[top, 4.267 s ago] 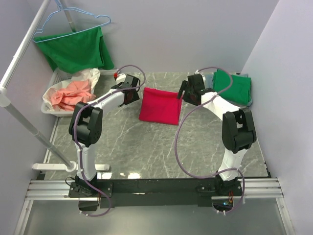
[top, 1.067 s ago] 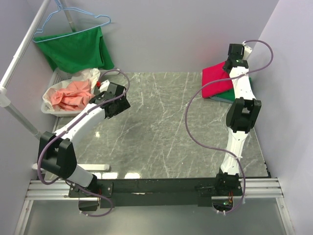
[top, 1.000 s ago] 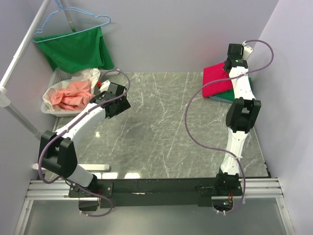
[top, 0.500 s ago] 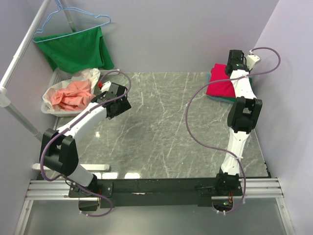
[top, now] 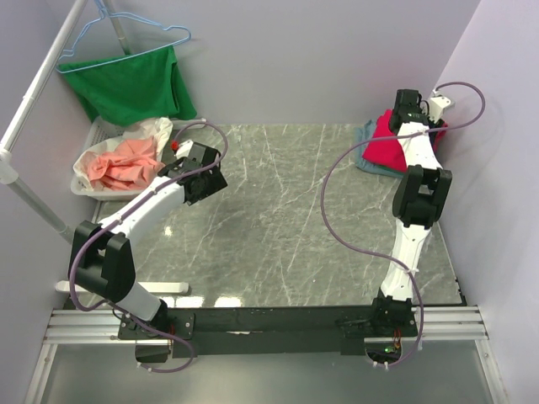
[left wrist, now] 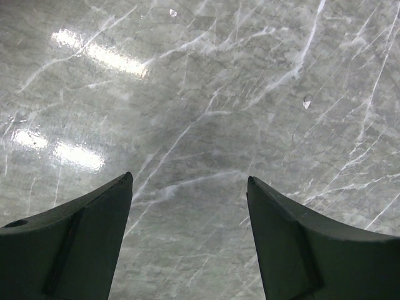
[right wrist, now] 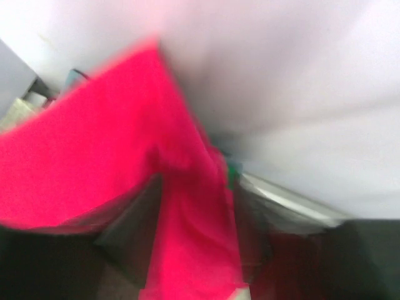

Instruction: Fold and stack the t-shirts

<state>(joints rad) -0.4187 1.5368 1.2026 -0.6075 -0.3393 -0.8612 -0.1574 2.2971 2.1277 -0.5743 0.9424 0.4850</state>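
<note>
We list the table (top: 278,227), grey-green marble veined white. At its far right corner we record a crimson-red t-shirt (top: 387,145) over a grey t-shirt (top: 368,162). Beyond its far left corner: a grass-green t-shirt (top: 126,84) on a pale blue hanger (top: 139,40), a white basket (top: 82,187), salmon-pink cloth (top: 122,164) inside.

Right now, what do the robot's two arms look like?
Both the left arm and right arm have white links, chunky black joints and a looping purple cable. The left tool has two dark, wedge-shaped fingers.
</note>
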